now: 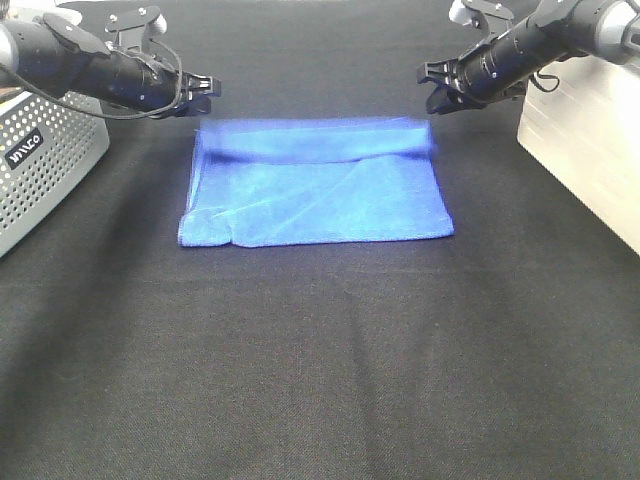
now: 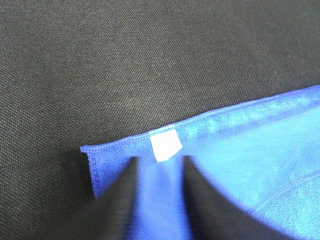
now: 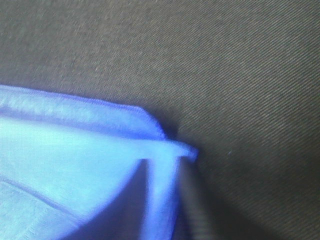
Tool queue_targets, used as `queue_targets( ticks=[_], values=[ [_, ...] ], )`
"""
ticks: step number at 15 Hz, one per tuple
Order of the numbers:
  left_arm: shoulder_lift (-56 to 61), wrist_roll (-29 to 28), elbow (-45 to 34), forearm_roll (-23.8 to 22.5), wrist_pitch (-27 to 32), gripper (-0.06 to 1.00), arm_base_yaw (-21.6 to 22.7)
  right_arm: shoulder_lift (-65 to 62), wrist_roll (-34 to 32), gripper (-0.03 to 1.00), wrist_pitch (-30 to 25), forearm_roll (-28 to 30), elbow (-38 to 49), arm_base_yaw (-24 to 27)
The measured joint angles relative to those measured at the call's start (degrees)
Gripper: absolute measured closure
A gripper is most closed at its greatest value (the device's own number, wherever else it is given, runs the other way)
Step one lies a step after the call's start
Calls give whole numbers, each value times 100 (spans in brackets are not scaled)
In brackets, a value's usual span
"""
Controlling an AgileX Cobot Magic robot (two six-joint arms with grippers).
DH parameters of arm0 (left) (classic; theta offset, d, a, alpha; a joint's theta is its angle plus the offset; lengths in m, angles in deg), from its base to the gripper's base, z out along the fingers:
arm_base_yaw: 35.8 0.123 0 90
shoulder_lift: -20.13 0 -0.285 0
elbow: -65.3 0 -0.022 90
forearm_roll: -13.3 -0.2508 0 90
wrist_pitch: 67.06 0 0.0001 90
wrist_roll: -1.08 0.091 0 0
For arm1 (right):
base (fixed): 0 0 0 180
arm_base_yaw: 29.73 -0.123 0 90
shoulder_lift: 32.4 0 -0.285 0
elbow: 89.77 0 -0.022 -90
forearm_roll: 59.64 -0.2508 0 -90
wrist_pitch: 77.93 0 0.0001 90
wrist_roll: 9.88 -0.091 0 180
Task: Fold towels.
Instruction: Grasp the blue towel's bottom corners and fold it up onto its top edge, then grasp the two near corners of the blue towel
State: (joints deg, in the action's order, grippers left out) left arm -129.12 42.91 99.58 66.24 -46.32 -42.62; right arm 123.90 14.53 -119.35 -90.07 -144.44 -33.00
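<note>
Left gripper (image 1: 206,92): jaws parted, nothing clamped. Dark fingers (image 2: 117,205) are seen blurred either side of the towel (image 1: 320,200). Just beyond the tips a small white square tag (image 2: 164,146) is sewn under the stitched hem; no print can be read on it.

Right gripper (image 1: 436,90): jaws parted, gap narrower. A hemmed corner lies just past the tips; contact cannot be told.

The towel, royal-blue microfibre folded to a rectangle, is spread below and between both grippers on black woven cloth (image 1: 320,380). Its edge nearest them is blurred.

Outward of the left gripper, a grey perforated basket (image 1: 55,165) is lettered in white, roughly "VIVCO". Outward of the right, a pale ribbed box (image 1: 585,150) is noted.
</note>
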Motion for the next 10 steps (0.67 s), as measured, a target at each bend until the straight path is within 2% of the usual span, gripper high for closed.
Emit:
queue_targets(
  ticks=[1,2,3,6,10],
  values=[
    [6,6,6,-6,-6,33,0,0,-6,48,-17,6,0,0],
    [29,11,6,-23,0,21,0,0,-11,39,-80,6,0,0],
    [52,11,6,-149,138,15,17,-52,-17,32,-384,40,0,0],
    [115,-149,6,-361,1146,19,143,-269,-103,30,-1312,178,0,0],
    [120,-1289,6,-865,2653,21,292,-424,-785,29,-2498,367,-17,6]
  ],
)
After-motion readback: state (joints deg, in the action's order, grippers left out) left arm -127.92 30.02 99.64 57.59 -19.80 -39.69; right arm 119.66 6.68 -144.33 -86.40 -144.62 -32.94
